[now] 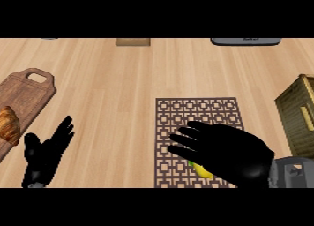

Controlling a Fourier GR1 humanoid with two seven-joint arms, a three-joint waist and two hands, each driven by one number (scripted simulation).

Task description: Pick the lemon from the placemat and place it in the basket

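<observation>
Small yellow lemon (203, 170) on brown patterned rectangular placemat (197, 115) near its front edge, mostly under black right hand (234, 152) with fingers spread; black left hand (46, 154) open, resting at counter's front-left edge.

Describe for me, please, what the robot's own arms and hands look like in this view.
Both hands are matte black with slender fingers and a thumb. The right hand joins a grey forearm segment with angular panels. The left hand shows only a small grey piece at its wrist. No cables or markings are visible.
</observation>
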